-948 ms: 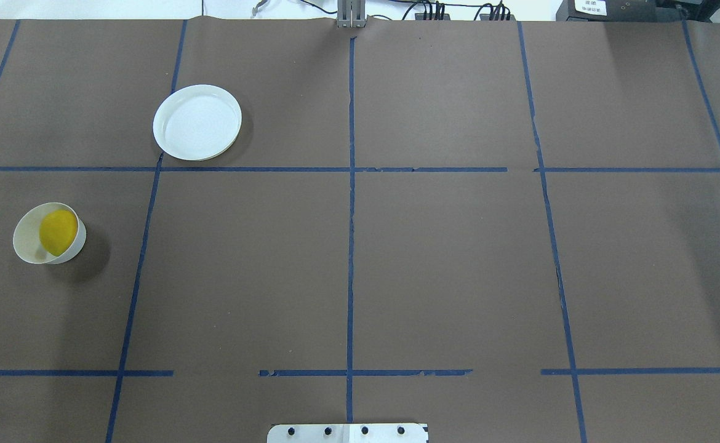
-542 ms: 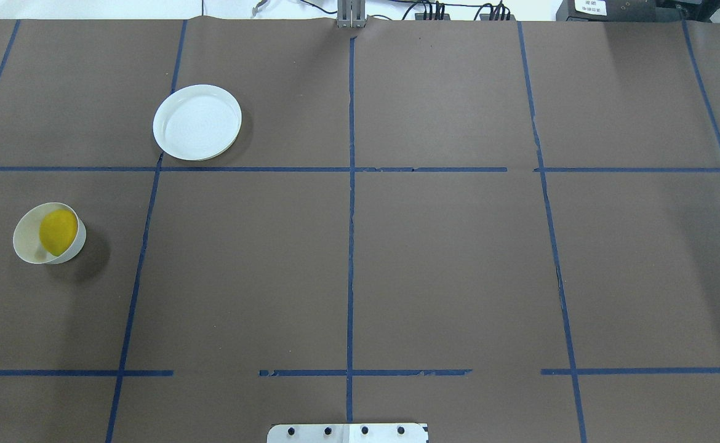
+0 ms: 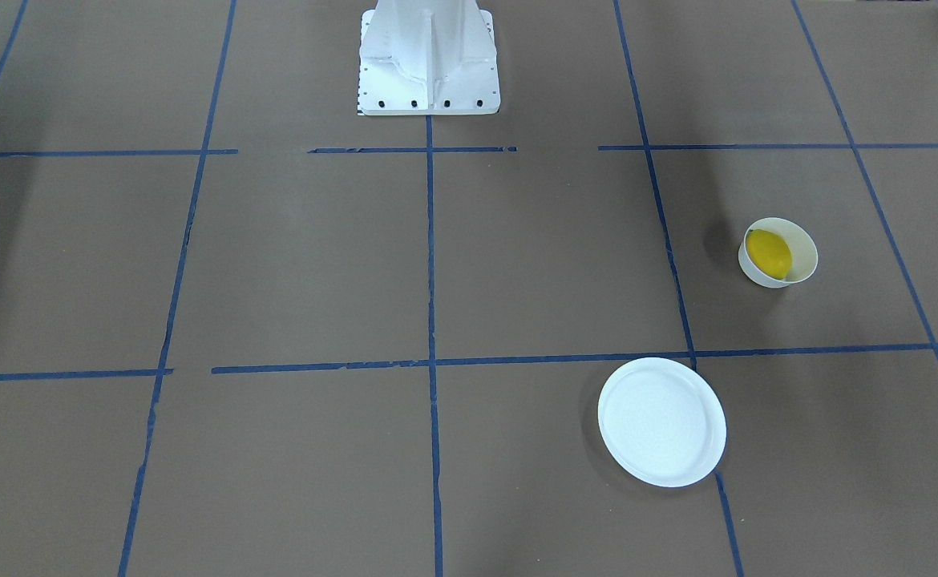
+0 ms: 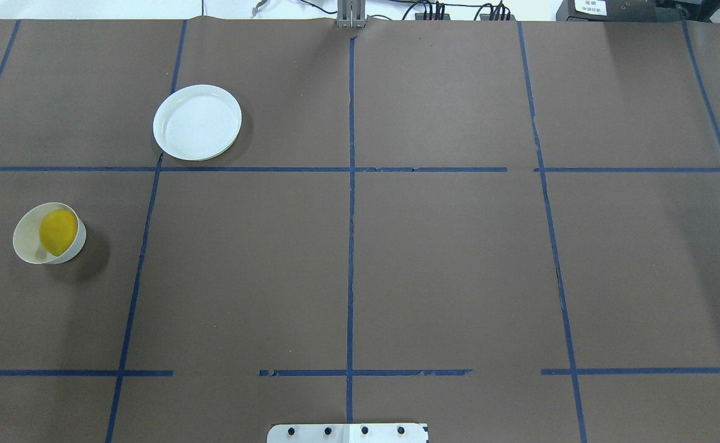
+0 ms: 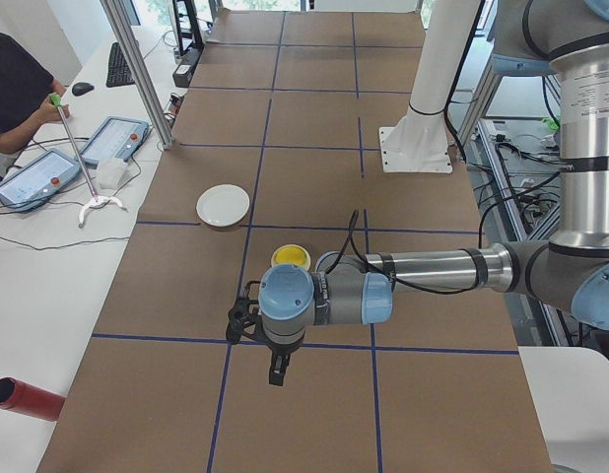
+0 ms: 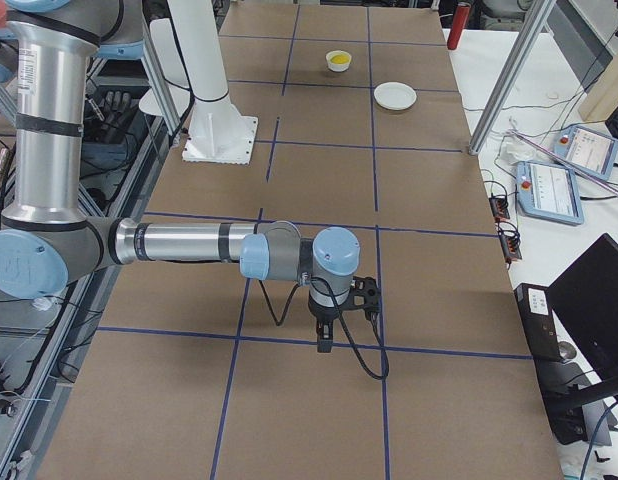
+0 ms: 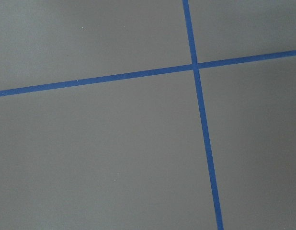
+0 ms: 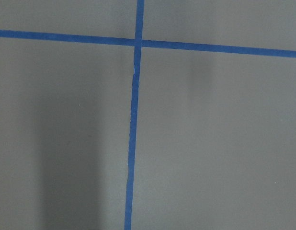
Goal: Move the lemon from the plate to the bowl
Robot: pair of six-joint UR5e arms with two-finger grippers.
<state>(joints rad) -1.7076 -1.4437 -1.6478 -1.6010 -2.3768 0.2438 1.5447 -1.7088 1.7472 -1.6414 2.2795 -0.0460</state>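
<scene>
Lemon [image 4: 58,231] lies inside the bowl [image 4: 26,245], against the wall nearer the table's middle. The plate [image 4: 197,123] stands well apart, across a blue tape line [image 4: 58,168]. Left gripper [image 5: 277,372] and right gripper [image 6: 324,344] hang over the brown table cover [image 4: 458,264] (both open). Lemon, bowl and plate lie as they did half a second ago.

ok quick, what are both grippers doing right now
Left gripper: open, hanging over the table.
Right gripper: open, same as the left.
Neither holds the lemon; it lies in the bowl.
</scene>
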